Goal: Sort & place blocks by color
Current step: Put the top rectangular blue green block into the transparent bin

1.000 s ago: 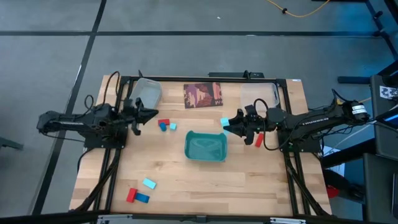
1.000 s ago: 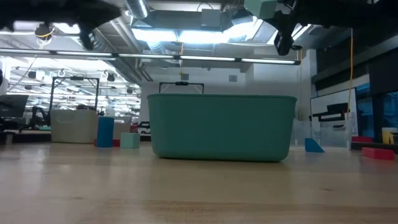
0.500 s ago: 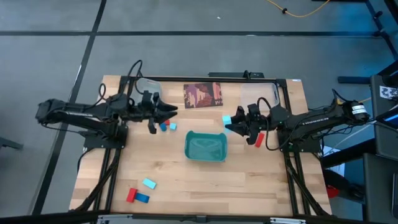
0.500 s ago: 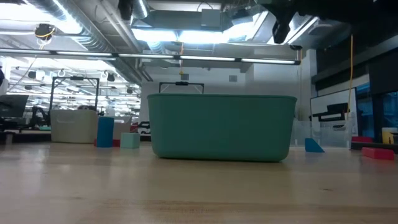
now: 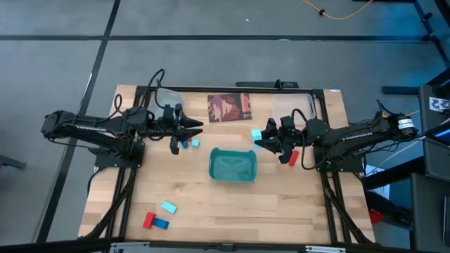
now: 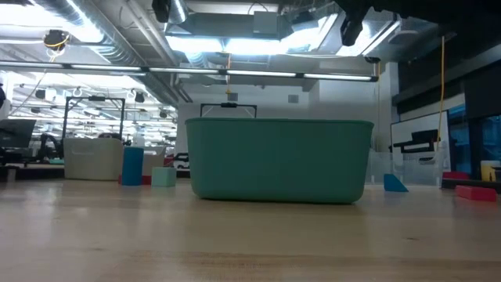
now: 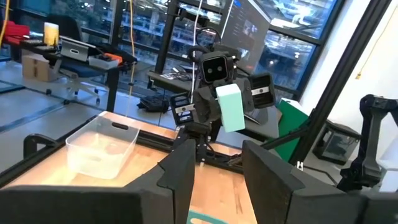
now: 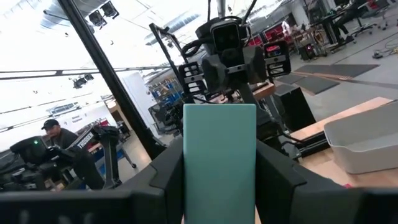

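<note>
gripping cyan block (image 8: pixel 219 163) — long axis upright, right pincer (image 5: pixel 261 139)

The teal tray (image 6: pixel 278 160) hides blocks behind it.

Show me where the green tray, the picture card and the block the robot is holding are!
teal tray (image 5: pixel 233 181), high view, its near rim.
printed card (image 5: pixel 229 107), high view, its middle.
light cyan block (image 8: pixel 219 158), right wrist view, its front face.

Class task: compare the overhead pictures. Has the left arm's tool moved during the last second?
Yes. The left tool has moved inward, toward the printed card, and now hovers open above the blocks.
</note>
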Motion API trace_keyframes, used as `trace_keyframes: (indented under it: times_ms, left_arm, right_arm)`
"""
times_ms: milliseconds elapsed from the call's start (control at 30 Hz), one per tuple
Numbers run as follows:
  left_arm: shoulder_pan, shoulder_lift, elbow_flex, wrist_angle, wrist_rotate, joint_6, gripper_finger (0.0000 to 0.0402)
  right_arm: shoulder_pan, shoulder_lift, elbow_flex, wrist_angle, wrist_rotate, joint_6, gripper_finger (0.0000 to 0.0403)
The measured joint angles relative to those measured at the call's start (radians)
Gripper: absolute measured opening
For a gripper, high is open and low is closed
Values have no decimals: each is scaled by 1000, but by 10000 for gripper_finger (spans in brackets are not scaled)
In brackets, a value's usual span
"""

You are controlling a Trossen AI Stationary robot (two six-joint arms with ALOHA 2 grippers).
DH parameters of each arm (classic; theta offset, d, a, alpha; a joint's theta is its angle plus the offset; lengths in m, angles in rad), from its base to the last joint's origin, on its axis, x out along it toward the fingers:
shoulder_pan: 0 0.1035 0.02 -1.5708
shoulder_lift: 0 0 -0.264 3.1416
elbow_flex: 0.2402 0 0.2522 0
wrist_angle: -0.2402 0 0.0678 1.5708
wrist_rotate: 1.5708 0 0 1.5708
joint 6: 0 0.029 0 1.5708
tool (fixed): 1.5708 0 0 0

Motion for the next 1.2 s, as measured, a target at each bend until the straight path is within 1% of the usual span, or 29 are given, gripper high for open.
trace_keyframes:
  times_ms: [100,167,233,300,367,433,500,533,600,700,767,833,900,1067,1200]
  left_arm:
    - [0,0,0,0,0,0,125]
    - [0,0,0,0,0,0,125]
    - [0,0,0,0,0,-1,125]
    - [0,0,0,0,-7,-1,125]
    - [0,0,0,0,-16,-1,125]
    - [0,0,0,0,-26,0,125]
    - [0,0,0,-4,-27,0,125]
    - [0,0,0,-5,-26,0,125]
    - [0,0,0,-5,-26,0,125]
    - [0,0,0,-5,-27,0,125]
    - [0,0,0,-5,-27,0,125]
    - [0,0,0,-5,-27,0,125]
    - [0,0,0,-5,-27,-1,125]
    - [0,0,0,-5,-27,-1,125]
    - [0,0,0,-5,-35,-1,125]
  right_arm:
    - [-1,0,6,-11,3,33,139]
    - [-7,0,50,-105,28,62,139]
    - [-24,0,133,-292,57,78,139]
    - [-52,6,240,-539,108,76,139]
    - [-88,22,347,-778,186,55,139]
    - [-131,38,440,-961,279,31,139]
    - [-182,48,503,-1101,352,8,139]
    - [-210,51,520,-1159,369,2,139]
    - [-267,54,531,-1251,379,5,139]
    - [-347,54,517,-1390,381,64,139]
    - [-389,54,484,-1467,399,106,139]
    - [-427,55,448,-1509,425,141,139]
    - [-469,54,422,-1515,443,172,139]
    - [-596,65,355,-1522,445,219,139]
    - [-705,99,313,-1519,413,237,139]
